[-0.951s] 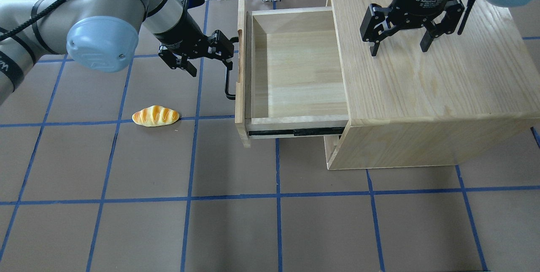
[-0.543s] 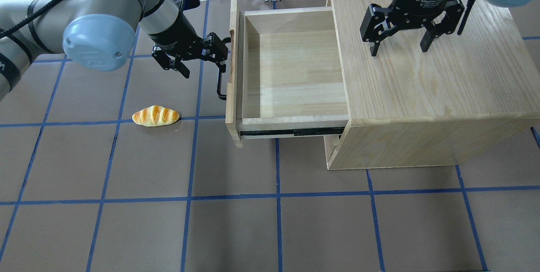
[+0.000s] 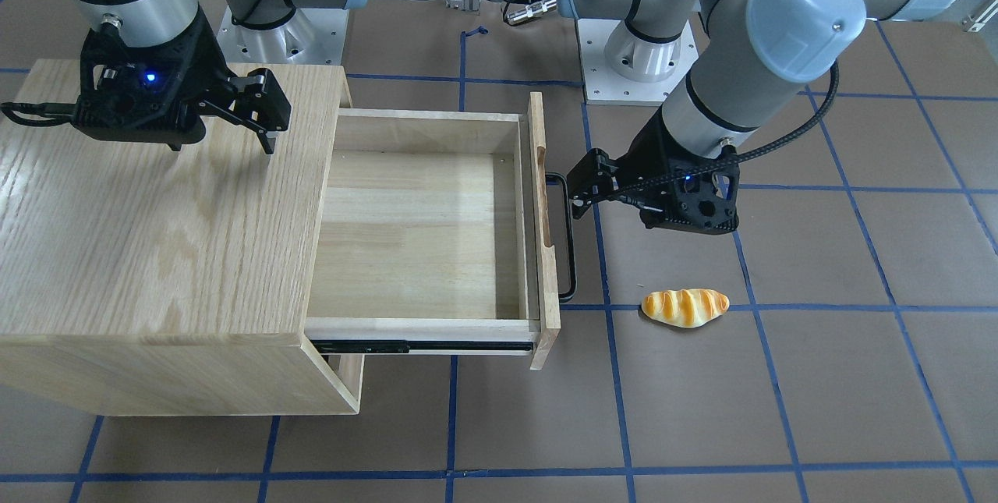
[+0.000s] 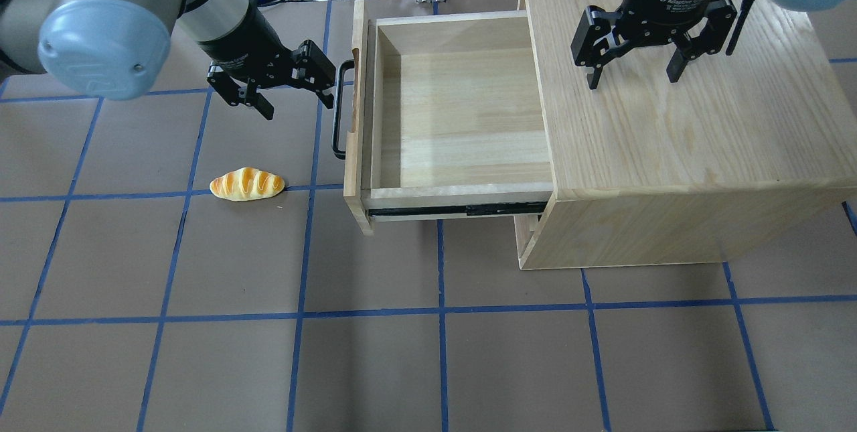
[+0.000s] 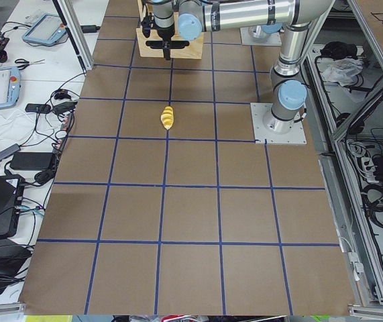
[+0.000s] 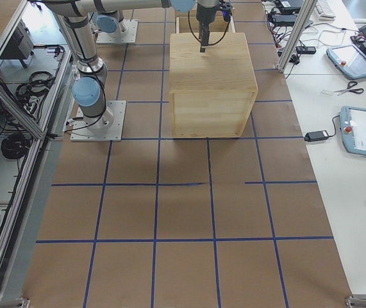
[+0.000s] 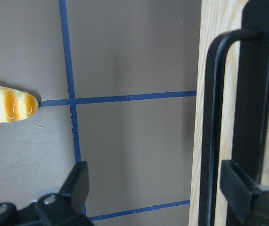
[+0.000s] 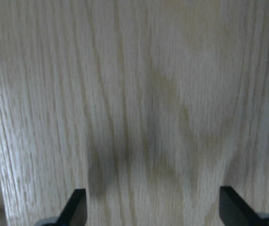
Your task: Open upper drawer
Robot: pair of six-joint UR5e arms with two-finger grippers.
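Black left hand (image 4: 298, 107) spread wide, empty, beside upper drawer (image 4: 462, 110) handle (image 4: 336, 117) | right hand (image 4: 633, 80) spread, empty

The near arm's left hand (image 5: 160, 40) hangs low over the brown, blue-taped surface (image 5: 191, 221), wide open and empty. Just behind it stands the upper drawer (image 5: 188, 54), its black handle (image 5: 178, 45) level with the hand. A bread roll (image 5: 168, 118) lies well apart from the hand, on its camera side

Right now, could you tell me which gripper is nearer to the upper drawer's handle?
Left. The left gripper is right at the handle, one finger by the bar. The right gripper is over the cabinet top, beyond the open upper drawer.
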